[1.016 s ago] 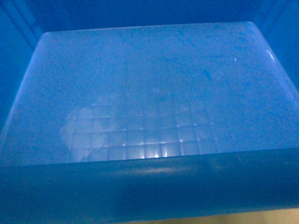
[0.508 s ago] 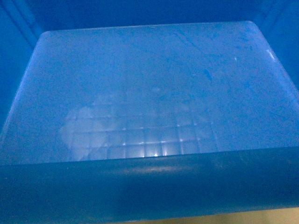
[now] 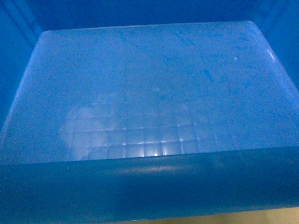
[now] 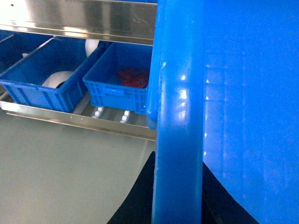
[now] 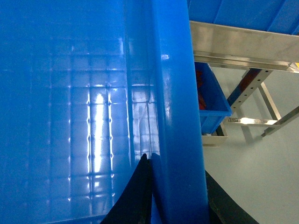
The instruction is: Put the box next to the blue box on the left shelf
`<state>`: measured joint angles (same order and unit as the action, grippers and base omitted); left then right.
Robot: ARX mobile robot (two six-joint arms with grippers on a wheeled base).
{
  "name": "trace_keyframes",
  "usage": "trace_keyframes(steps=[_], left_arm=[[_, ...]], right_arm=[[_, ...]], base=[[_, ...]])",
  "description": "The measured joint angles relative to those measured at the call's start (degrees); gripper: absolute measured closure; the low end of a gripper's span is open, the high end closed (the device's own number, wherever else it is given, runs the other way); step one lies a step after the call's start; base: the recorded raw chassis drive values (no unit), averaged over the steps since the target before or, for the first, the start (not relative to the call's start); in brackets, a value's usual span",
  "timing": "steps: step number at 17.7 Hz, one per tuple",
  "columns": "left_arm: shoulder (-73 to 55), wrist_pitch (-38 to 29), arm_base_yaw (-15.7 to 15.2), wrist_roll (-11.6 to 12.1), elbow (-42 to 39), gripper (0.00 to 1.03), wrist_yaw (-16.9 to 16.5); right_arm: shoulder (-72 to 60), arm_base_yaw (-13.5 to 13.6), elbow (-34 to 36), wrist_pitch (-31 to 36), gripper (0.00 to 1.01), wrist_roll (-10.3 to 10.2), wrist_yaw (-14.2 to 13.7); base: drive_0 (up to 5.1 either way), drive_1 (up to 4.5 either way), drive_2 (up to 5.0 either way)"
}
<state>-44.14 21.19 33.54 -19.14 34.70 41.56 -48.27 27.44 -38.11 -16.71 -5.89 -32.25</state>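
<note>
Left shelf (image 4: 112, 122): on the far left of my left wrist view, grey metal rails with small white rollers, under a shiny steel beam.
Far-left crate (image 4: 39, 79): blue, sits on the shelf, with a white round thing (image 4: 58, 78) inside.
Blue box on shelf (image 4: 119, 84): just beside the far-left crate on its right, with something red (image 4: 133, 77) in it. Its right part is hidden behind the box I carry.
Floor (image 4: 60, 163): pale, below the shelf.
My left claw (image 4: 177, 196): black fingers (image 4: 135, 200) on both sides of the box's left rim, so it is clamped on that rim.
The box (image 3: 149, 93): large bright-blue crate, held between my two claws and off the shelf. Its left rim stands in front of the shelf edge. In the head view it fills nearly all of the picture; I see the smooth floor with a faint grid and the near wall low in the frame.
My right claw (image 5: 180, 196): black fingers (image 5: 138, 196), one inside the wall and one outside, closed on the box's right rim.
Right side: one more blue crate (image 5: 210, 100) sits on a metal rack (image 5: 247, 46) beyond the rim.
</note>
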Motion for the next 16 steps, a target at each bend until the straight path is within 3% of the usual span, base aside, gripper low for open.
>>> trace_keyframes(steps=[16], left_arm=[[0.0,0.0,0.0,0.0,0.0,0.92,0.0]], right_arm=[[0.0,0.0,0.0,0.0,0.85,0.0,0.0]], base=[[0.0,0.0,0.0]])
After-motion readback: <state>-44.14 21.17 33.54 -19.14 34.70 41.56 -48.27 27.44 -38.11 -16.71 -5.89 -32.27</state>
